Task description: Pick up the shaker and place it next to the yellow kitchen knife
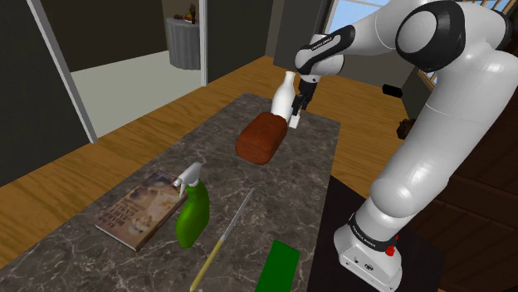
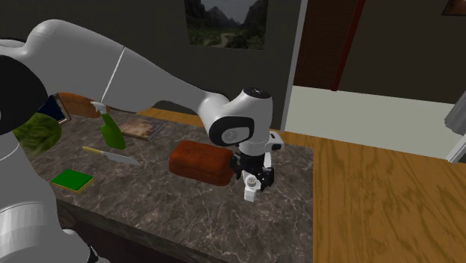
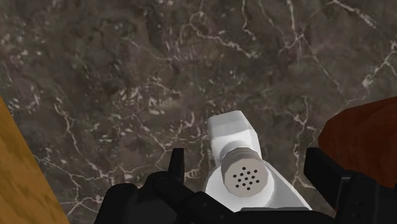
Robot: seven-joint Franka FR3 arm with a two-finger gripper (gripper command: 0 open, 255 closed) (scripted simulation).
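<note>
Gripper [image 1: 297,114] is wide open. In the wrist view the two black fingers [image 3: 176,168] stand far apart with the white shaker [image 3: 233,133] between them. Bare marble shows between the shaker and one finger; the other finger sits off on the side of the brown loaf [image 3: 362,143]; we read no clamp on the shaker. Its perforated grey cap faces the wrist camera; the body runs away towards the counter. In the shoulder view the shaker leans a bit, top towards that view's right; we cannot tell whether its base sits on the marble or just off it.

Shaker is at the far end of the dark marble counter [image 1: 299,178] in the shoulder view, just beyond the loaf and slightly to that view's right; close to the loaf, not visibly touching. The yellow-handled knife [image 1: 226,236] lies at the near end, well apart from the shaker, with the loaf between them. A green spray bottle [image 1: 193,211] stands just left of the knife; a book [image 1: 139,209] lies left of that; a flat green block [image 1: 278,267] lies right of the knife at the near edge.

Room: wood floor [image 1: 100,166] around the counter; dark walls; a doorway [image 1: 124,83] with pale floor at the shoulder view's upper left; a window [image 1: 357,12] behind the arm. In the second exterior view a framed mountain picture [image 2: 226,22] hangs on the far wall.
</note>
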